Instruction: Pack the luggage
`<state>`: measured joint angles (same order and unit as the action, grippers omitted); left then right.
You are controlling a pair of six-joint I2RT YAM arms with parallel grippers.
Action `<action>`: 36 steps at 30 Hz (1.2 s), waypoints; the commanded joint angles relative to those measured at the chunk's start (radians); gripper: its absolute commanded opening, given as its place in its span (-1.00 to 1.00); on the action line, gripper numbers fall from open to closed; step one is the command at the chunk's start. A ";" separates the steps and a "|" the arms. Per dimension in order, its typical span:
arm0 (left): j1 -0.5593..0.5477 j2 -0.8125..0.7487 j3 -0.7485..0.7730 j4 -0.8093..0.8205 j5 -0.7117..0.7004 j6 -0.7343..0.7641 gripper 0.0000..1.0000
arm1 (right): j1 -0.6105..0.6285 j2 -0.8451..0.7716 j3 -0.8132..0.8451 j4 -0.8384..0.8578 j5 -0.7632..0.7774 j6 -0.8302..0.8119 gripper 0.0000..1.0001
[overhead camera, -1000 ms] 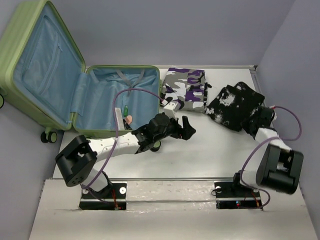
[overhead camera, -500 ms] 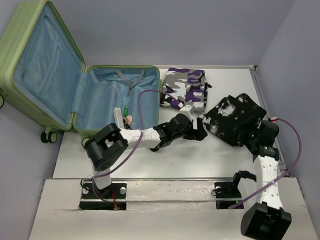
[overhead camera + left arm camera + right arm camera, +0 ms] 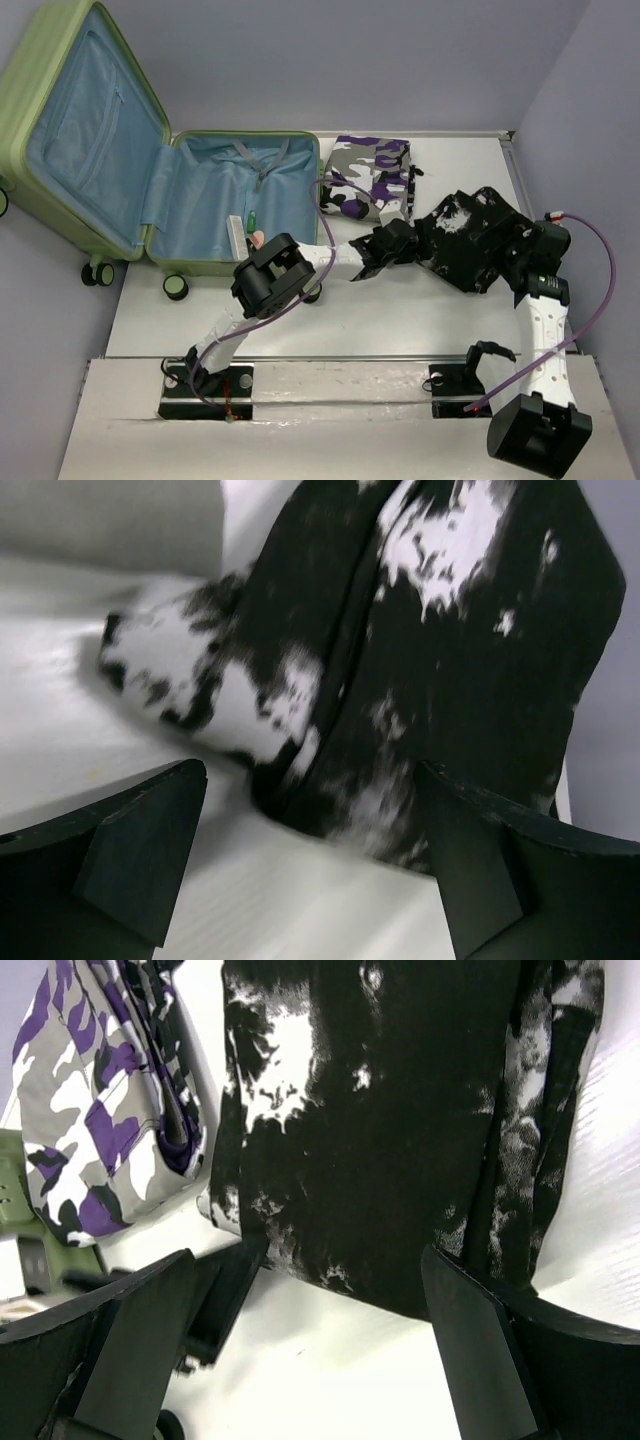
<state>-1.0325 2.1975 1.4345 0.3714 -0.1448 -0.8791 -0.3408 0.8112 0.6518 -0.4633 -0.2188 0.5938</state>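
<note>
Luggage (image 3: pixel 22 90), one piece, fills the far left of the table (image 3: pixel 400 310). It lies open, the ribbed green lid propped up to the left and the base flat beside it, both lined in light blue. At least three black-and-green wheels show along its near and left edges. Three small items lie in the base by its near wall: a white tube (image 3: pixel 236 236), a green piece (image 3: pixel 254 218) and a pinkish piece (image 3: pixel 258 238).

Two folded garments lie on the table to the right of the case. The camouflage one (image 3: pixel 372 180), in grey, white, purple and black, sits just beside the base's right wall at the far side. The black one with white blotches (image 3: pixel 470 235) lies further right and a little nearer, close to the first.

Two arms reach in, each trailing one purple cable. The left arm stretches across the table in front of the case, and the left gripper (image 3: pixel 310 775) sits at the black garment's left edge. Its fingers are spread wide and the cloth lies just ahead of them, with nothing in its grasp. The right gripper (image 3: pixel 308 1260) hangs over the same garment from the right, its fingers equally wide apart and empty. In the right wrist view, the left gripper's dark fingers show at the garment's left edge.
</note>
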 commanded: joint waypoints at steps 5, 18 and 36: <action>-0.005 0.151 0.216 -0.137 -0.124 -0.060 0.98 | -0.006 0.049 0.045 0.133 0.044 0.003 1.00; -0.006 0.185 0.159 -0.020 -0.116 -0.038 -0.89 | -0.134 0.296 0.014 0.261 0.418 0.054 1.00; -0.014 0.096 0.066 0.083 -0.078 0.037 -0.89 | -0.250 0.881 0.112 0.522 -0.122 0.096 0.71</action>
<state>-1.0321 2.3417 1.5356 0.5041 -0.2382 -0.8993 -0.5953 1.5932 0.7616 0.0406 -0.2401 0.6334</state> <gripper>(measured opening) 0.168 0.943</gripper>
